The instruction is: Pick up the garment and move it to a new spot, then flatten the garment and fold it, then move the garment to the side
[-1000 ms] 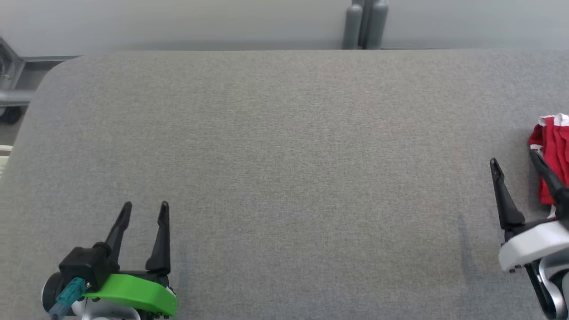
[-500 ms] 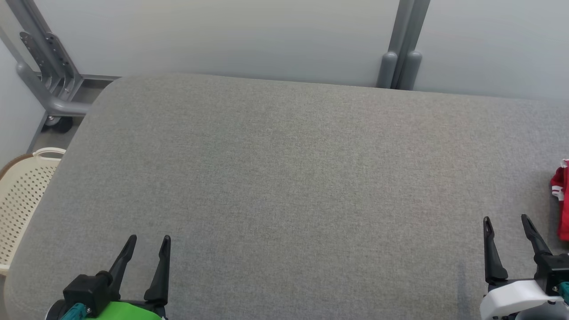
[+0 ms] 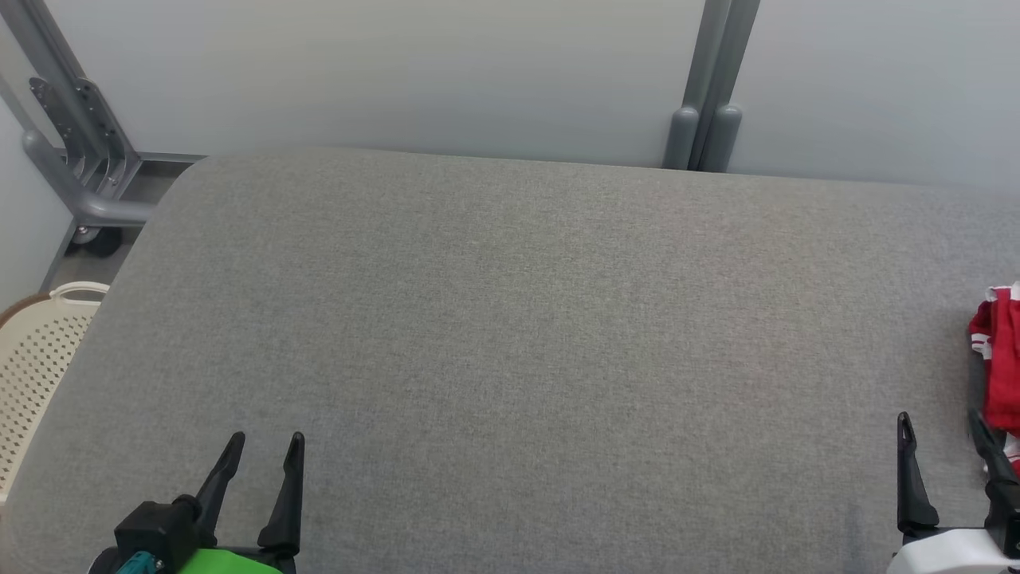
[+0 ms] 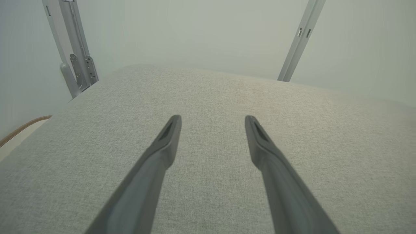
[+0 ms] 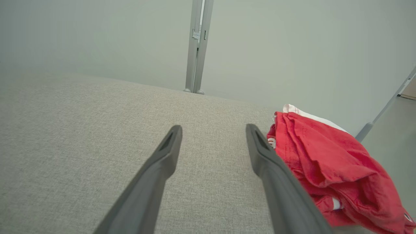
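A crumpled red garment with white trim (image 5: 325, 162) is seen lying bunched at the right edge of the grey fabric-covered desk (image 3: 510, 319). Its folds are heaped, and a white band is shown at its far end. The right arm's jaws are spread wide and empty just beside it, near the desk's near right corner. The left arm's jaws are likewise released, near the near left corner.

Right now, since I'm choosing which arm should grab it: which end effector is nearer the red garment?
Right. The right end effector is open just left of the red garment; the left end effector is far off across the grey table.
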Motion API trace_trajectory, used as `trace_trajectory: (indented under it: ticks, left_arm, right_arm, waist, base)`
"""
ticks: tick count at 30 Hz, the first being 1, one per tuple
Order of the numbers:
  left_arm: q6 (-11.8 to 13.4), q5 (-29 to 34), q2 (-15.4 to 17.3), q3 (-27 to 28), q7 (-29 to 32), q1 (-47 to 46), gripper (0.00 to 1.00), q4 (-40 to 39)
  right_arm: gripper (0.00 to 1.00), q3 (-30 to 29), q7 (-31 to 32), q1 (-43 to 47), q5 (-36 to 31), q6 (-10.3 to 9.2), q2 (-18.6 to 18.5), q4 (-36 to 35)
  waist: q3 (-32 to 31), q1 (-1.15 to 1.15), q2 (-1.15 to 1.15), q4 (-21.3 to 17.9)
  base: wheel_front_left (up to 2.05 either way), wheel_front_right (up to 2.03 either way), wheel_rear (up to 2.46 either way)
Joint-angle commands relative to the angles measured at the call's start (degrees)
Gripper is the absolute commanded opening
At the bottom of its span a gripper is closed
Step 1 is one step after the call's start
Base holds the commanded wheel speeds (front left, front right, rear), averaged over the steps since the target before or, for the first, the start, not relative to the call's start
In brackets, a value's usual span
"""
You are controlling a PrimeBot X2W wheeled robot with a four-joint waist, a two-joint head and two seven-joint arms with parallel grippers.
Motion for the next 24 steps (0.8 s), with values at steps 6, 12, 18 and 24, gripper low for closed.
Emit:
trace_trajectory:
  ticks: [6,12,18,24]
  left_arm:
    - [-1.4,1.72,-1.27,1.77,-0.27,0.98,1.0,0.8]
    - [-2.23,2.63,-2.14,2.45,-0.27,0.84,1.0,1.39]
    - [-2.57,3.19,-2.75,3.71,-0.26,1.76,1.0,1.5]
    - [-2.87,3.51,-3.14,4.94,-0.26,2.0,1.0,1.57]
  right_arm:
    - [1.0,-0.6,-0.16,1.23,1.03,-0.09,-0.16,-0.46]
    - [1.0,-1.5,-0.16,1.23,0.29,-0.09,-0.14,-0.15]
    - [1.0,-1.36,-0.16,0.54,0.96,-0.09,-0.16,0.2]
    - [1.0,-1.54,-0.15,0.68,0.53,-0.09,-0.16,0.16]
  waist:
    - [-0.11,0.0,0.0,-1.69]
    - [-0.03,0.0,0.0,-3.02]
    - [-0.29,0.0,0.0,-5.4]
    - [-0.54,0.0,0.0,-8.17]
  base:
    - [0.0,0.0,0.0]
    - [0.0,0.0,0.0]
    - [0.0,0.0,0.0]
    - [0.0,0.0,0.0]
